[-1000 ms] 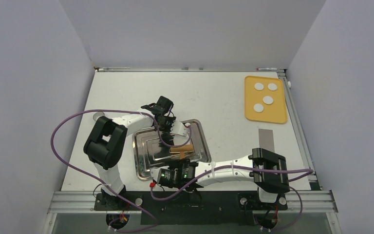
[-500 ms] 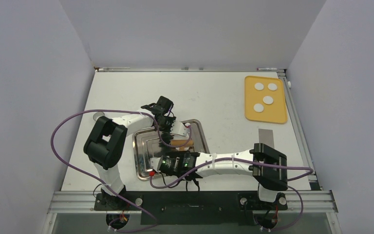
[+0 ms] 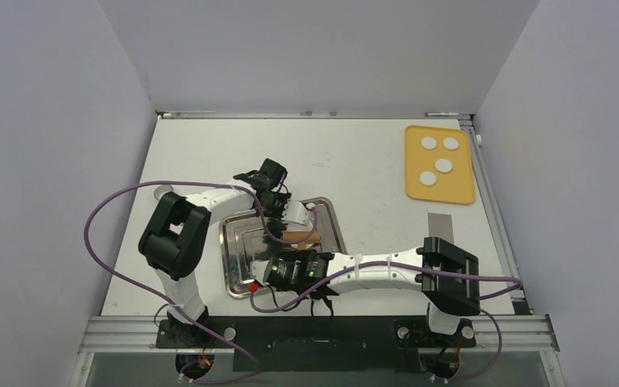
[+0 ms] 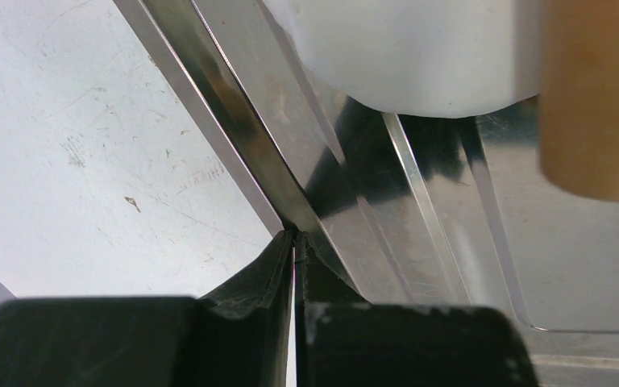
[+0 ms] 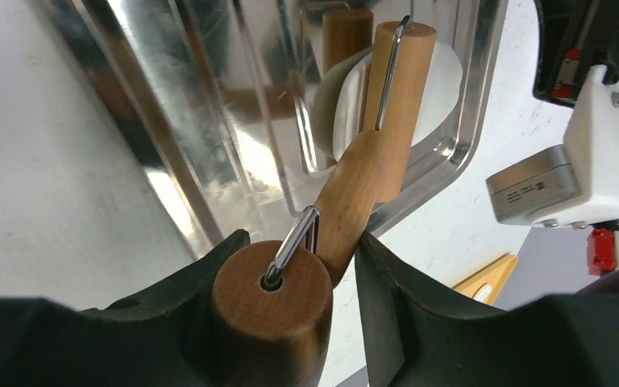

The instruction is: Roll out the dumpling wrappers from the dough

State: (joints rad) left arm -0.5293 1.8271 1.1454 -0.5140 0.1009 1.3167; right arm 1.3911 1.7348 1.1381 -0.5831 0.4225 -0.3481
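Wooden rolling pin handle clamped in right hand, roller on white dough, inside steel tray

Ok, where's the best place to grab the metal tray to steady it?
By the thin raised rim of the metal tray, on its far edge, coming in from the far side over the table. That lip is slim enough to pinch; the floor is flat and wide, and dough and the rolling pin occupy it. The left gripper is shut on that rim.
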